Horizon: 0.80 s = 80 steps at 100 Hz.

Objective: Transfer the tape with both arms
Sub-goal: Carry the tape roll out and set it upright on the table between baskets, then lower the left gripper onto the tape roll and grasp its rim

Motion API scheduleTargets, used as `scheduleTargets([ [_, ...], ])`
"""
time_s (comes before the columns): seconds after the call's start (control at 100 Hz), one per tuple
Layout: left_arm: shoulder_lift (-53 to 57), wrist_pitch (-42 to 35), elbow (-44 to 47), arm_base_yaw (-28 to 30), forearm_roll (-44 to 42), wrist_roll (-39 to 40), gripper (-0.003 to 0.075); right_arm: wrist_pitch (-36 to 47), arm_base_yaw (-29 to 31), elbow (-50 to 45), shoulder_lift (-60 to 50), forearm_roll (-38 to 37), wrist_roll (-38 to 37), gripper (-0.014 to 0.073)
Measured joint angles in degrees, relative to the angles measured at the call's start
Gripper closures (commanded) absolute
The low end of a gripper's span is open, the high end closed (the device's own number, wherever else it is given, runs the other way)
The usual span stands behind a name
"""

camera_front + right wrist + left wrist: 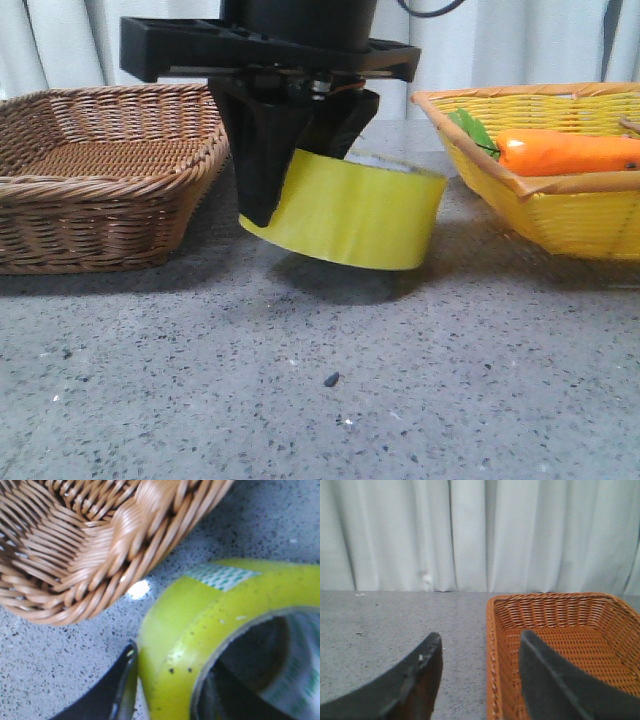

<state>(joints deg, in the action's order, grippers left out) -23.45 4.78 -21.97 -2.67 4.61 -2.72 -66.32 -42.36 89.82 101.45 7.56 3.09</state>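
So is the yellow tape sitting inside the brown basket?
No, the tape is held tilted over the table by the right end effector, beside the brown basket.

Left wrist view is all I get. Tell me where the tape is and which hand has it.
Observer: The right hand is shut on the tape, gripping the wall of the roll.
Operator: Give me its attitude.
Observer: It hangs tilted and looks clear of the table, with a shadow beneath it.
Operator: Report what lies to the right of it.
Observer: A yellow basket with a carrot in it.
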Motion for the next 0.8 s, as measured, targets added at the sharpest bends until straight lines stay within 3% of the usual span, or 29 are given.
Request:
scheduleTargets([
  [0.43, -4.3, 0.3, -7.6, -17.4, 0.1, 0.0, 0.0383, -0.2, 0.0, 0.2, -4.3, -0.1, -0.9, 0.0342],
  [0.52, -7.7, 0.5, -9.8, -22.3, 0.1, 0.0, 0.0383, -0.5, 0.0, 0.2, -7.6, -0.1, -2.4, 0.0407],
  [0.72, -17.1, 0.6, -13.7, -33.2, 0.1, 0.0, 0.0356, -1.6, 0.0, 0.2, -16.1, -1.5, -3.7, 0.0669],
  [0.8, -21.6, 0.6, -15.1, -37.5, 0.1, 0.0, 0.0302, -2.9, 0.0, 0.2, -19.4, -2.1, -4.8, 0.0666],
])
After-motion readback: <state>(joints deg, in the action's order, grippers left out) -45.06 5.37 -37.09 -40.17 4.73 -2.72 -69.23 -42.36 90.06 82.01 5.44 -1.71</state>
